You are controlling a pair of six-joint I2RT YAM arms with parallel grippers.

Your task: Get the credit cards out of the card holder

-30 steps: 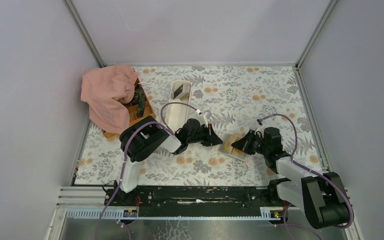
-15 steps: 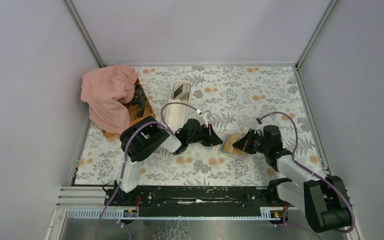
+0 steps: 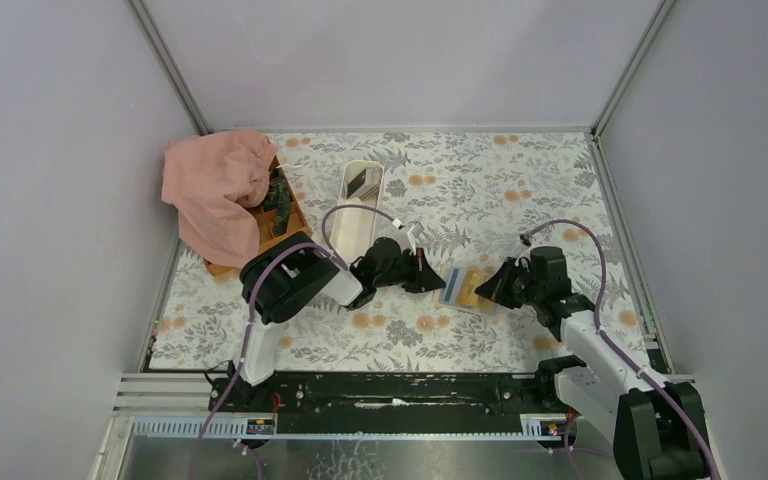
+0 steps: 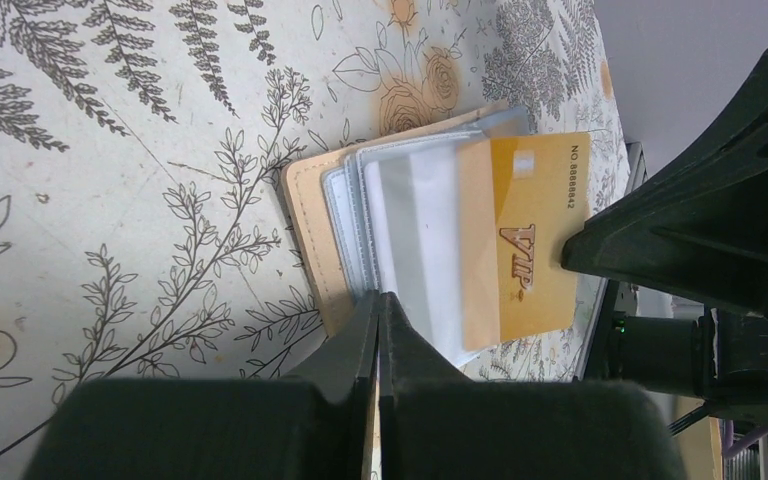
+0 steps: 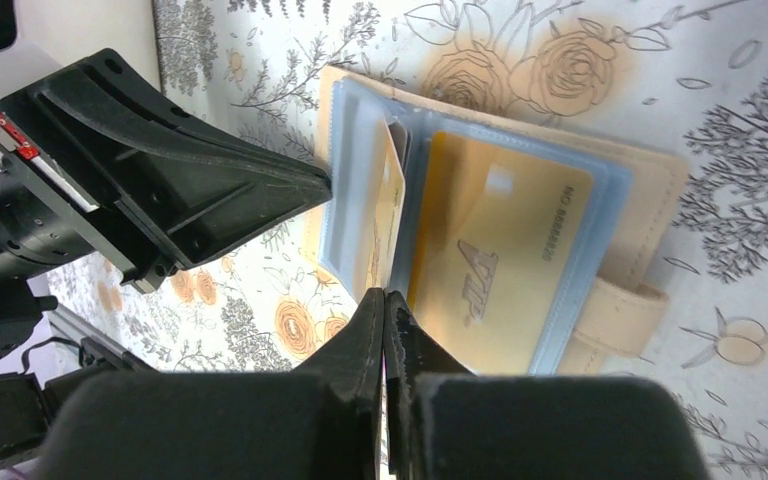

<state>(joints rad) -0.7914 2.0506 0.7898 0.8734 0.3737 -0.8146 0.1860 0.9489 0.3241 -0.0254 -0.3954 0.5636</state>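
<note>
From above, the card holder [image 3: 457, 287] is seen lying open on the flowered bench [image 3: 520, 180], a little toward 4 o'clock from its middle. The left fingers [image 3: 439, 283] are placed at its 9 o'clock edge. The right fingers [image 3: 484, 293] are placed at its 3 o'clock side, beside a gold credit card [image 3: 472, 290]. A white tray [image 3: 352, 225] is set toward 11 o'clock from the holder. A wooden box [image 3: 297, 216], half covered by a pink cloth [image 3: 215, 190], is found farther off toward 10 o'clock.

In the left wrist view, the left fingers [image 4: 378, 305] are shown pressed together, their tip at the 6 o'clock edge of the clear sleeves. The tan cover of the card holder [image 4: 305, 215] is seen at 9 o'clock. The gold credit card [image 4: 535, 230], marked VIP, is partly overlapped by a sleeve, and its 3 o'clock edge is met by the right fingers [image 4: 600, 250].

In the right wrist view, the right fingers [image 5: 385, 300] are shown pressed together, their tip just beside the 8 o'clock corner of the gold credit card [image 5: 500, 260]. Whether a sleeve or card is nipped cannot be told. What looks like a second card [image 5: 392, 195] is seen nearly edge-on at 9 o'clock of the gold one. The 9 o'clock edge of the card holder [image 5: 650, 190] is met by the left fingers [image 5: 305, 185].
</note>
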